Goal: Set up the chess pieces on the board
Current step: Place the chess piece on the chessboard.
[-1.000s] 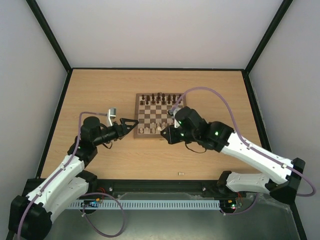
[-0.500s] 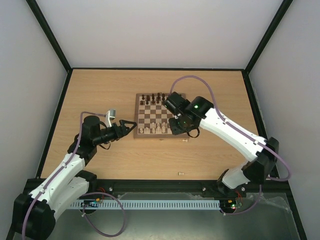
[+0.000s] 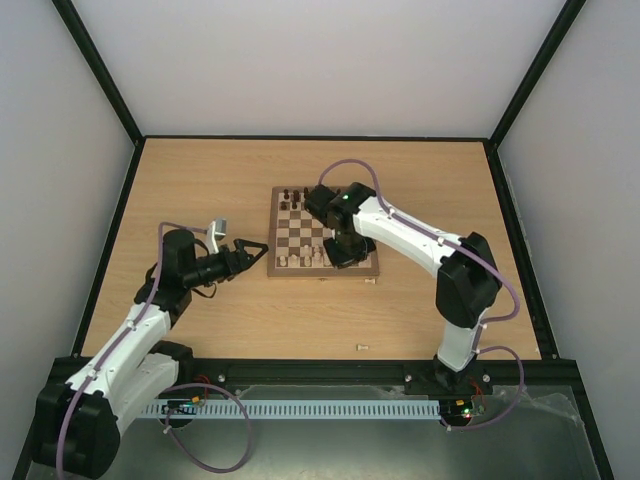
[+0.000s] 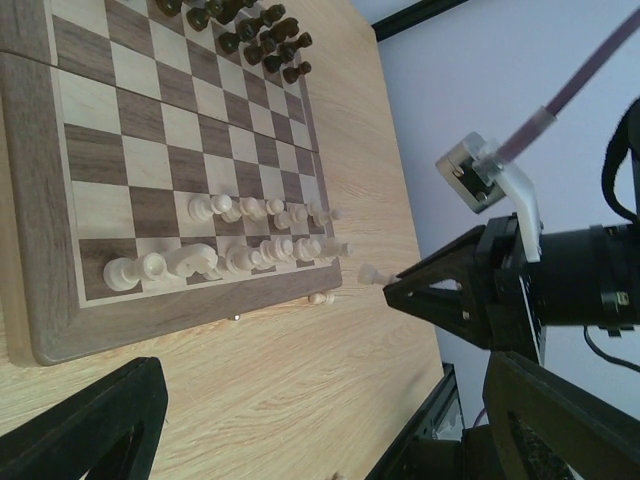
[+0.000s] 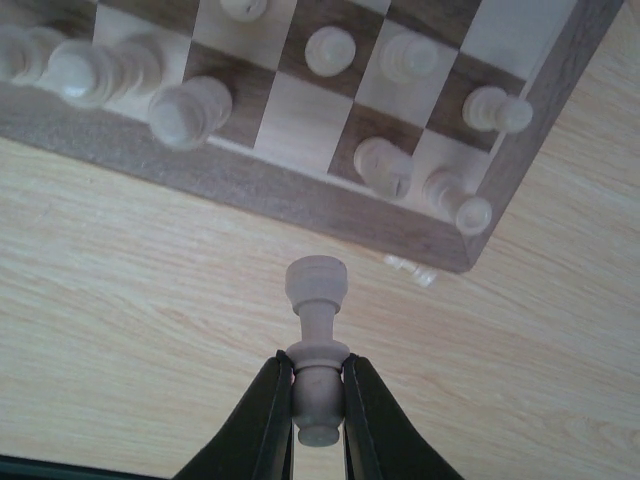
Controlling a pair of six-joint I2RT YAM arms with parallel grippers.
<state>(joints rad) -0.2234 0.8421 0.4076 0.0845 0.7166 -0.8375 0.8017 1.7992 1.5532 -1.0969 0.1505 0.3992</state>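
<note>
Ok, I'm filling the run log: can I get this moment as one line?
left gripper: open, beside board | right gripper: shut on pale piece, off board's corner

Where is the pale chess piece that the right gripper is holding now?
In the right wrist view, the pale piece is clamped between the fingers of the right gripper, seen against the table just outside the border of the board, near its corner.

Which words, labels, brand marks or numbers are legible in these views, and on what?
None legible in any view.
The board border: no letters or digits.
The grey module beside the right pincer: no readable marking.
The pale chess piece held in that pincer: bare.
A faint pale mark on the table by the board's corner: too blurred to read.
</note>
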